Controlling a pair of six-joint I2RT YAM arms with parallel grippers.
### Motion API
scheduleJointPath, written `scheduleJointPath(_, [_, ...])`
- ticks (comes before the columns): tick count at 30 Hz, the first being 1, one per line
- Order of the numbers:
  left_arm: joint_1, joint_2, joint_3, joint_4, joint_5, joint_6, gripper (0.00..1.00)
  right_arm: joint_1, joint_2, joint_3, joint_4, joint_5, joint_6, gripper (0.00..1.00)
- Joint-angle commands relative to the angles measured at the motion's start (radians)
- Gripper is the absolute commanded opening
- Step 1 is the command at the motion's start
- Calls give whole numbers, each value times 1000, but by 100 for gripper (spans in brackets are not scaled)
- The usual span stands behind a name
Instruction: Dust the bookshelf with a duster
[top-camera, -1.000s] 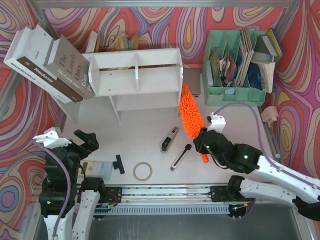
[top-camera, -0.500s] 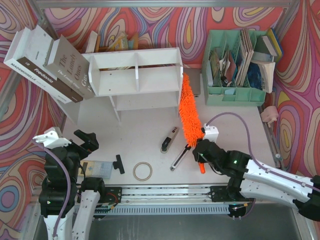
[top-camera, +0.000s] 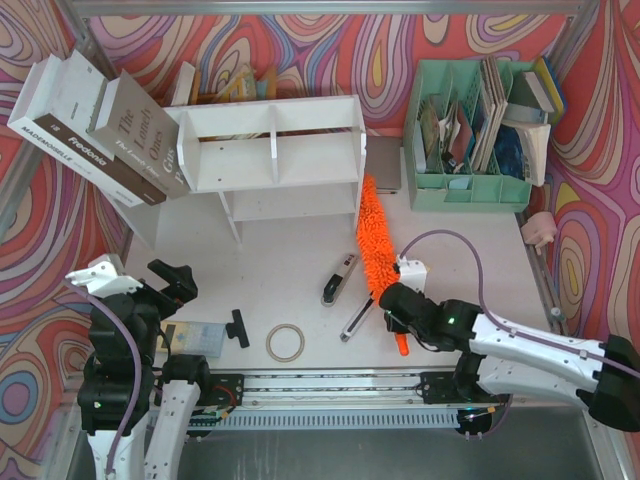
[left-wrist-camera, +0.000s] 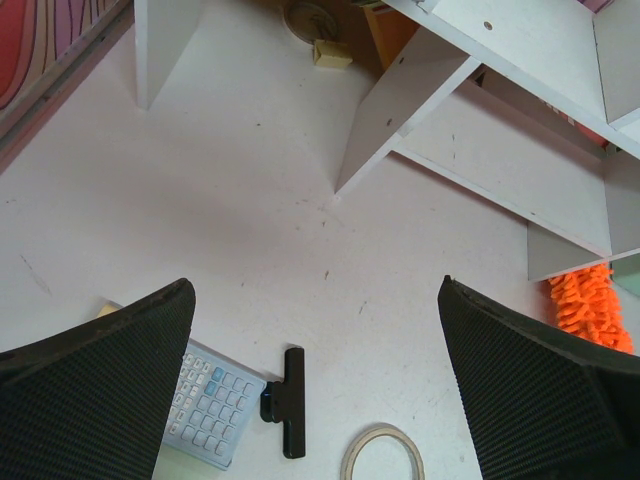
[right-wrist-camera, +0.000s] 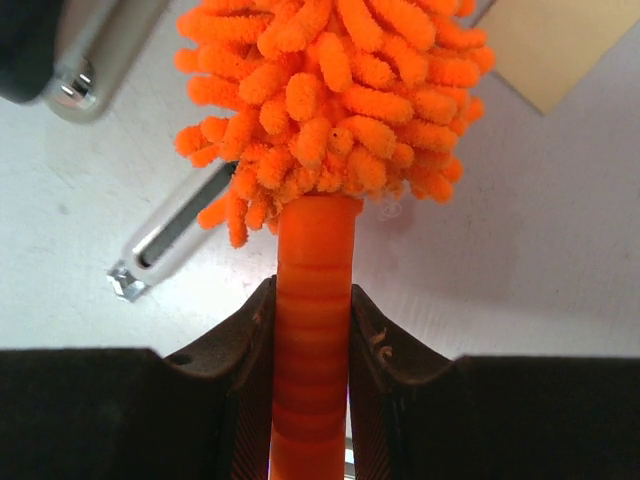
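You had the right gripper (top-camera: 393, 303) pinching the duster (top-camera: 373, 238) by its handle. Its long axis ran straight away from the gripper, with the fluffy tip just beside the right end panel of the bookshelf (top-camera: 268, 152). Your left gripper (top-camera: 172, 282) sat spread wide, well apart, over the worktop (top-camera: 290, 262).

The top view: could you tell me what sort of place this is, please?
Probably a robot test bench dressed as a home-office corner: a white bookshelf, leaning books, a green file organiser full of papers, walled in by swirly patterned panels.
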Motion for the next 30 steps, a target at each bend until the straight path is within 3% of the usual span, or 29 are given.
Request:
scheduleJointPath(1, [4,-5,-10,5,-2,-5,98,10,-97,119,4,66,-73,0])
scheduleJointPath(7, [4,-8,-12,6,0,-5,98,10,-243,245,47,96,-191,0])
scheduleJointPath(14, [4,-7,-10,6,-2,-5,98,10,-220,314,57,135,-248,0])
scheduleJointPath(30, [4,1,-10,6,0,-4,98,10,-154,-17,103,35,-4,0])
